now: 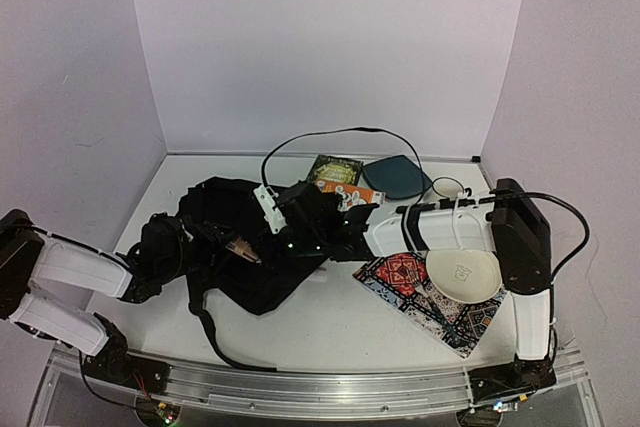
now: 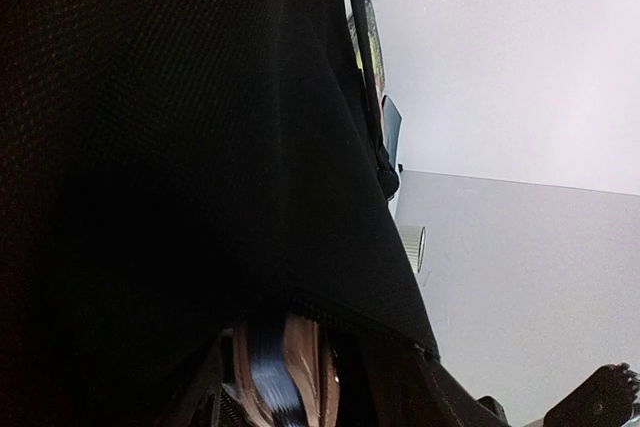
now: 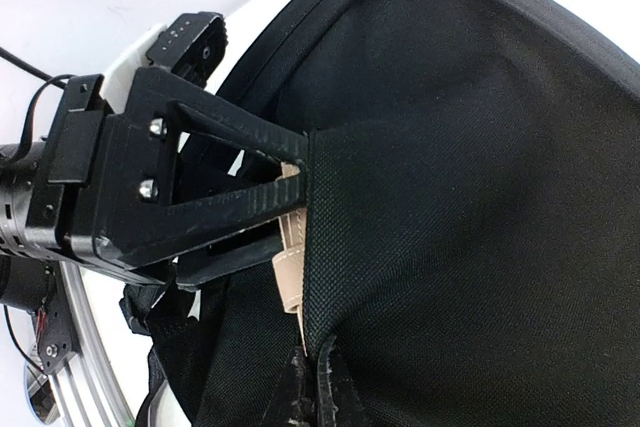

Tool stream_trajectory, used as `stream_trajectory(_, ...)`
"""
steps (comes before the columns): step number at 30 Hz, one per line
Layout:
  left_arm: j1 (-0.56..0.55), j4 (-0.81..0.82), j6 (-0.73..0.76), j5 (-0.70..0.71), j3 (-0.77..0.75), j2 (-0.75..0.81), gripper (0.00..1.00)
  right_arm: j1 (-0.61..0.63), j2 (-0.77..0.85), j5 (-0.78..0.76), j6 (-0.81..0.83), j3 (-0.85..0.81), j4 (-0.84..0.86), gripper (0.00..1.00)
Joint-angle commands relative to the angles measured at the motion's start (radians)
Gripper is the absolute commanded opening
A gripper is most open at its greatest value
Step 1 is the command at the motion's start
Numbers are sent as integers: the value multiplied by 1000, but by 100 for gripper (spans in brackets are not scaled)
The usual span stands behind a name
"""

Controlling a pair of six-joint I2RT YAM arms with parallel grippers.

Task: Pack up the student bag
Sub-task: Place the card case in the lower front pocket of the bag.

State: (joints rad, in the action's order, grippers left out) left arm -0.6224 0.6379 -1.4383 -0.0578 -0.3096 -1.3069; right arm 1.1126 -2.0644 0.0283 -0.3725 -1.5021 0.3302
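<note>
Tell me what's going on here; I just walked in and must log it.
A robot is packing the black bag on the table. The right gripper is shut on the bag's edge. The left gripper is against the bag's other side; whether it grips cannot be told. A bowl, pouch and book lie outside the bag.

Bare table lies open along the middle of the near edge and at the far left corner. The large soft black fabric backpack fills the centre, its loose shoulder strap trailing toward the near edge. The white-and-black right arm bars the right side above a flat red-and-black patterned mat and a shallow white bowl. A flat teal pouch, a green printed booklet and a looping black cable crowd the far middle.
</note>
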Motion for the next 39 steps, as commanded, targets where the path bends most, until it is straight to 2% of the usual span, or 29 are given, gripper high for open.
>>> stream_trajectory(1, 7, -30, 29, 26, -11, 65, 61, 20, 51, 8, -1, -26, 36, 0)
stream_trajectory(5, 7, -118, 23, 19, -2, 113, 59, 20, 47, 2, 3, -28, 36, 0)
stream_trajectory(7, 7, -159, 23, 11, -4, 132, 51, 20, 44, 9, 4, -32, 36, 0)
stream_trajectory(10, 7, -173, 22, 0, -7, 135, 30, 20, 36, 20, 4, -41, 36, 0)
stream_trajectory(13, 7, -173, 36, -21, -36, 105, 16, 20, 30, 32, 6, -47, 36, 0)
stream_trajectory(17, 7, -172, 51, -49, -85, 50, 3, 20, 27, 49, 9, -52, 36, 0)
stream_trajectory(19, 6, -172, 59, -52, -113, 25, 0, 20, 23, 61, 10, -55, 36, 0)
stream_trajectory(27, -10, -152, 28, -7, -168, -18, 0, 21, -8, 109, -5, -91, 38, 0)
stream_trajectory(29, -16, -149, 29, -11, -171, -31, 3, 21, -12, 98, -7, -95, 38, 0)
stream_trajectory(32, -17, -151, 30, -23, -148, -39, 16, 20, -7, 60, -5, -94, 32, 6)
stream_trajectory(36, -17, -154, 64, 13, -83, 33, 39, 20, 26, 13, 13, -79, 3, 15)
stream_trajectory(39, -15, -199, 105, 25, -50, 109, 51, 20, 60, -3, 17, -53, -15, 27)
